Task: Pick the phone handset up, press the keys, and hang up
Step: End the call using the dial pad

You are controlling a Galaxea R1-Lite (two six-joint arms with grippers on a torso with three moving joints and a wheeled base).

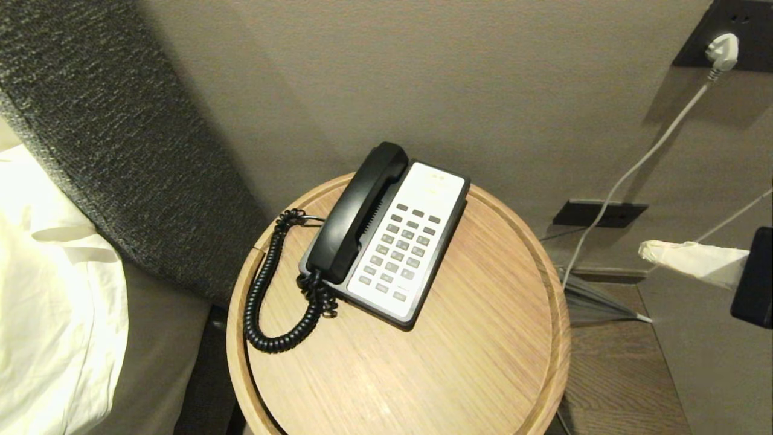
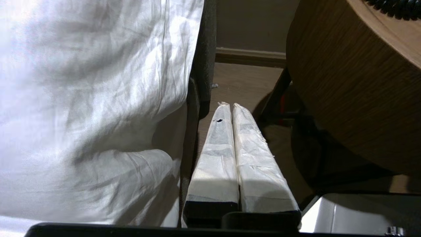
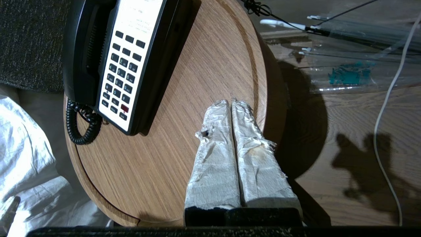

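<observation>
The black phone handset lies in the cradle on the left side of the black-and-white phone base. Its coiled cord loops over the round wooden table. The grey keys face up. My right gripper, with paper-wrapped fingers, is shut and empty. It hovers off the table's right edge, apart from the phone. In the right wrist view the right gripper sits over the table rim, with the handset and keys beyond. My left gripper is shut and empty, low between bed and table.
A bed with white sheets and a grey headboard stands close on the table's left. The wall is right behind the phone. A white cable hangs from a wall plug. A transparent umbrella lies on the floor at the right.
</observation>
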